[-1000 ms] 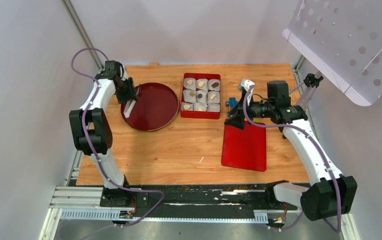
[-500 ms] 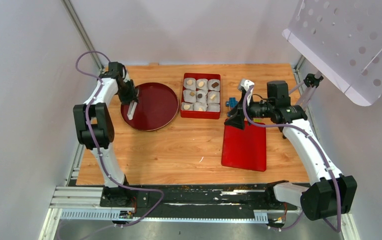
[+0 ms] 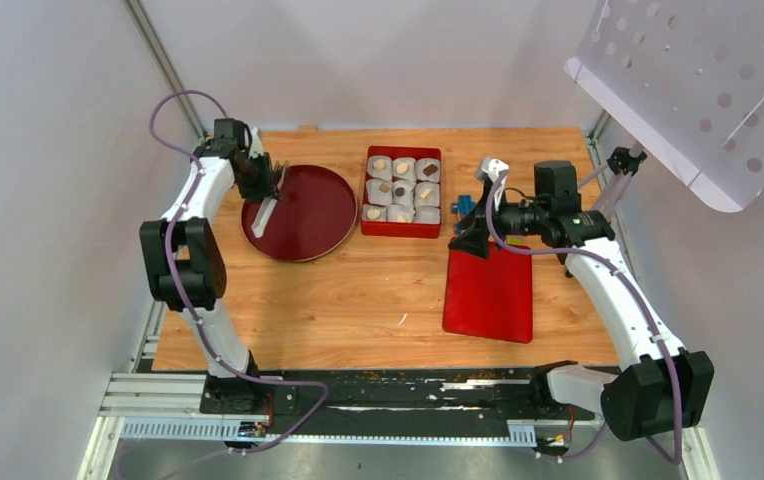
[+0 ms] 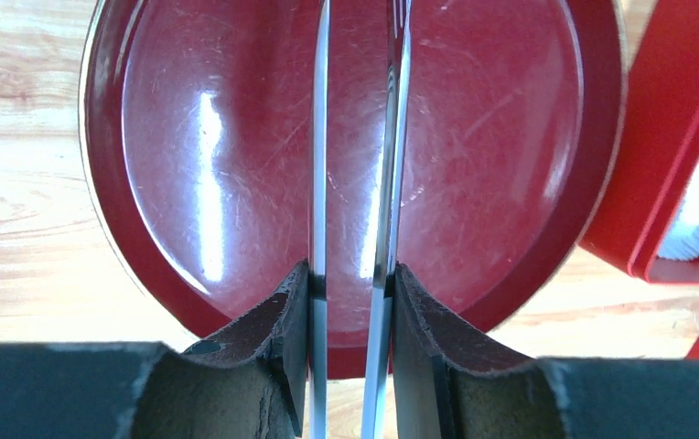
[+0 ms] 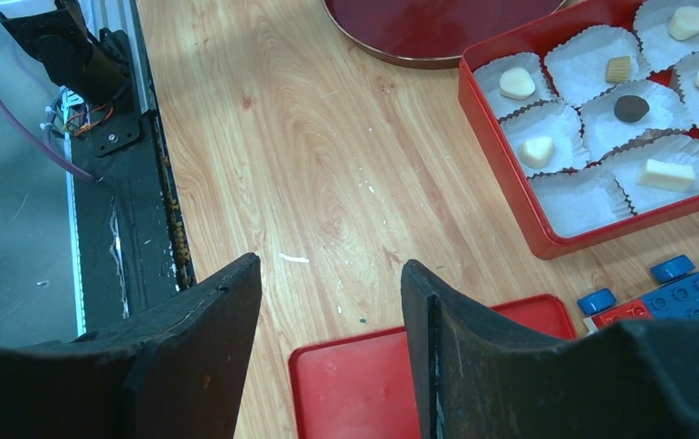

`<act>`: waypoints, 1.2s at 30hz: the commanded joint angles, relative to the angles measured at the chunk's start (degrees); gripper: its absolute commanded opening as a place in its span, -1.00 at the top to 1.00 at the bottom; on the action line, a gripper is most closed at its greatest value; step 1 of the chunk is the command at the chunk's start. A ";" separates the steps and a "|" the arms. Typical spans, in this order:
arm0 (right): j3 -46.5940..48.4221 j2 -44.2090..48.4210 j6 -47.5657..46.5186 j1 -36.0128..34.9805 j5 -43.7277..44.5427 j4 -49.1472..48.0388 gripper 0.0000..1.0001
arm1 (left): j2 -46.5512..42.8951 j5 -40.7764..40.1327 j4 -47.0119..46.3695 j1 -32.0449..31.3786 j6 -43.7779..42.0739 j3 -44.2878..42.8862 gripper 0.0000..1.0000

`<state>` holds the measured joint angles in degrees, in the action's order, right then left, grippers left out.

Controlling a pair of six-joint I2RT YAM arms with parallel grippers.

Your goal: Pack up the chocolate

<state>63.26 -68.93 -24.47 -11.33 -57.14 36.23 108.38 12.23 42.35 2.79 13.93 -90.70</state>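
Note:
The chocolate (image 5: pixel 631 108) lies as dark, tan and pale lumps in white paper cups inside the red box (image 3: pixel 401 232), with several more pieces such as a pale heart (image 5: pixel 537 150) and a white bar (image 5: pixel 664 174). My left gripper (image 4: pixel 352 270) is shut on thin metal tongs (image 4: pixel 318 137). Their two blades reach out over the dark red round plate (image 4: pixel 474 137) with a narrow gap and nothing between them. Their tips are cut off at the top of the left wrist view. My right gripper (image 5: pixel 330 265) hangs open over the far left corner of the flat red lid (image 5: pixel 373 384).
Blue toy blocks (image 5: pixel 693 288) lie between the box and the lid. The plate (image 3: pixel 303 212) holds nothing. A perforated white panel (image 3: pixel 698 80) hangs at the upper right. The black base rail (image 5: pixel 135 183) runs along the table's near edge.
The left arm has shifted a little, keeping the tongs over the left part of the plate. The right arm has not moved.

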 commanded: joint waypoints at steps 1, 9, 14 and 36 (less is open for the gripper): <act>0.19 0.14 0.38 0.10 -1.87 -3.12 -0.16 | -7.81 2.86 -0.91 -0.38 -5.41 1.22 0.76; 0.82 0.13 0.39 0.16 -1.91 -3.03 -0.16 | -12.54 6.75 1.76 -1.14 -11.60 3.49 0.83; 1.89 0.11 -0.84 0.17 -1.38 -1.55 -0.16 | -14.91 10.81 2.74 -2.21 -13.80 4.44 0.89; -0.37 6.14 1.18 9.38 9.25 2.42 -0.15 | 0.93 22.15 17.45 -25.19 -32.08 -18.73 0.93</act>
<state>63.75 -64.20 -24.40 -3.40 -51.72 39.00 104.97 34.87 57.34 -20.12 -14.94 -104.53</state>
